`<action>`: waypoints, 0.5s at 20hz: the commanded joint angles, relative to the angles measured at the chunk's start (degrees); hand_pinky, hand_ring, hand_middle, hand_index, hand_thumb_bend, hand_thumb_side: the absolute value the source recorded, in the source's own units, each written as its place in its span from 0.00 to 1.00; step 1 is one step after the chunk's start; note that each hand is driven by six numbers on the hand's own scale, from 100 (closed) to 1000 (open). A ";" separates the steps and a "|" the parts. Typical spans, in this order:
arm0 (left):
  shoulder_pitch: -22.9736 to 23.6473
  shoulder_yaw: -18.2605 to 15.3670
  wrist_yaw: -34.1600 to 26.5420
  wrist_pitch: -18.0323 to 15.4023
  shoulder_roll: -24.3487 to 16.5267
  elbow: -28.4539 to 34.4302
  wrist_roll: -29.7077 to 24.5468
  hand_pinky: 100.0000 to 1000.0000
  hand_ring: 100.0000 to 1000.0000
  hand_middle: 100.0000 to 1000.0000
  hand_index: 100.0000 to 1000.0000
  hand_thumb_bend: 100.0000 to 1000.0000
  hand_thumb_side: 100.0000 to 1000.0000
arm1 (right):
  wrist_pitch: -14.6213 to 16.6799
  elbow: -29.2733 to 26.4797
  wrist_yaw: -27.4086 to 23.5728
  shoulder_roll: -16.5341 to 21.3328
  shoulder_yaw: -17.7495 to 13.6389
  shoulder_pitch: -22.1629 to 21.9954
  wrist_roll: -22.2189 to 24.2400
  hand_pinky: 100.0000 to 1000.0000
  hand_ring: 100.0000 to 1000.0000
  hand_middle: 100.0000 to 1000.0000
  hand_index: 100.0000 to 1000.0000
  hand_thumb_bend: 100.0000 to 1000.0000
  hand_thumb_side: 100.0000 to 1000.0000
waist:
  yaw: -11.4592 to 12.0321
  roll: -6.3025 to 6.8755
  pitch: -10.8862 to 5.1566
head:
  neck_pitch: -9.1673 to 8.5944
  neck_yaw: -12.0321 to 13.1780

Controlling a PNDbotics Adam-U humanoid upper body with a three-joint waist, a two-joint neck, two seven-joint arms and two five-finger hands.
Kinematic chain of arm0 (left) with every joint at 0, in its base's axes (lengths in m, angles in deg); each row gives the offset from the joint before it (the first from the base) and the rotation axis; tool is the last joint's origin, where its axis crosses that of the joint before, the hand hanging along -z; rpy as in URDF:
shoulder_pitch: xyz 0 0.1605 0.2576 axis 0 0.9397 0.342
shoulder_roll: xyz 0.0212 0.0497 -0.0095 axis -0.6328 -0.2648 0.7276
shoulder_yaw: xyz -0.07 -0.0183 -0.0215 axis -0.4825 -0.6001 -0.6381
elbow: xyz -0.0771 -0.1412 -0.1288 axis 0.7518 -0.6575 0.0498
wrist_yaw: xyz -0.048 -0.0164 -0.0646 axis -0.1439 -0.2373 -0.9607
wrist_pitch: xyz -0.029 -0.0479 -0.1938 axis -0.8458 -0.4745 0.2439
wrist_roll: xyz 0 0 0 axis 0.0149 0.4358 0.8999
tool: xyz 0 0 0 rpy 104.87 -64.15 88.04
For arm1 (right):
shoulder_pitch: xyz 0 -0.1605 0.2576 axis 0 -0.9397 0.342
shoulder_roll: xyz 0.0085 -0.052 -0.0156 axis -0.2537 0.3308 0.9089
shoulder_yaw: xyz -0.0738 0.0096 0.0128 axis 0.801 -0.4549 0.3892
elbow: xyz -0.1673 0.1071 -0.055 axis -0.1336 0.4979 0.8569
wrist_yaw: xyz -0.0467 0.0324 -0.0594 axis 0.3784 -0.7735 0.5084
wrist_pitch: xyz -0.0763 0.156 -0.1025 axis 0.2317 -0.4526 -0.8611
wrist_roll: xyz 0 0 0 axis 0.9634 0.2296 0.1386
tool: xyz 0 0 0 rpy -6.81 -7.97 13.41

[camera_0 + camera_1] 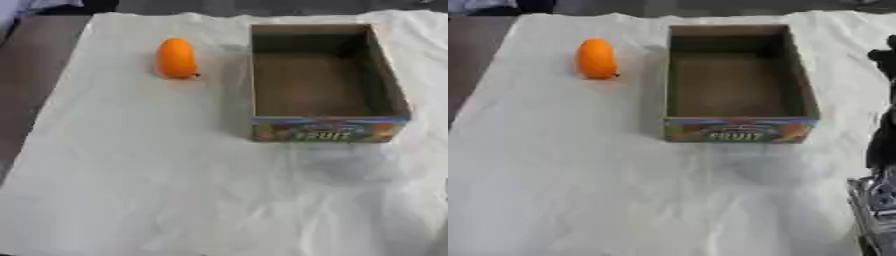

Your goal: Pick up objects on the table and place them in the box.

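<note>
Right hand: a dark shape (pixel 883 57) shows at the right edge of the right eye view, beside the box's far right corner, with a black and silver arm (pixel 877 200) below it near the lower right corner. I take the dark shape for the hand. Only a sliver shows, so I cannot tell how far the fingers are spread or whether they hold anything.
Left hand: in neither view.
Box: the box (pixel 389 85), open-topped cardboard with a coloured front panel lettered FRUIT, stands right of the cloth's middle, toward the far edge. Its brown floor looks bare.
Fruit: the fruit (pixel 176 58), orange, smooth and egg-shaped, lies toward the far left of the cloth with its long axis running toward the far edge. It is apart from the box, level with the box's far half. A small dark stub shows at its near end.
Cloth: the cloth (pixel 157 190), pale and creased, covers the table (pixel 26 75), whose dark top shows along the left edge.
Stage: judging by the bare box, the fruit is not yet picked up.
Handling: the fruit looks light, rigid and glossy, so probably slippery, and its rounded form may roll if nudged from the side.
Hold: across the widest middle, fingers on one long side and thumb on the other, coming down from above. The tapered ends would likely slide out.
Risk: the box's left wall stands between fruit and floor, so the carry must clear the rim.
</note>
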 commanded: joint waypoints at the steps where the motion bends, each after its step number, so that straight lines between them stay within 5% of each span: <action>1: -2.95 0.71 4.35 4.12 -6.87 0.97 -1.02 0.26 0.66 0.73 0.73 0.00 0.48 | 0.10 -1.17 -0.43 1.76 -0.43 0.20 0.15 0.83 0.72 0.56 0.76 0.00 0.99 | -0.07 0.19 -1.33 | 0.79 -0.28; 10: -11.09 3.74 13.50 15.09 -16.27 0.73 -10.06 0.30 0.64 0.67 0.78 0.00 0.48 | -0.04 -1.17 -0.97 2.08 0.00 0.40 0.82 0.83 0.72 0.56 0.76 0.00 0.99 | -0.58 0.50 -1.78 | 1.15 0.62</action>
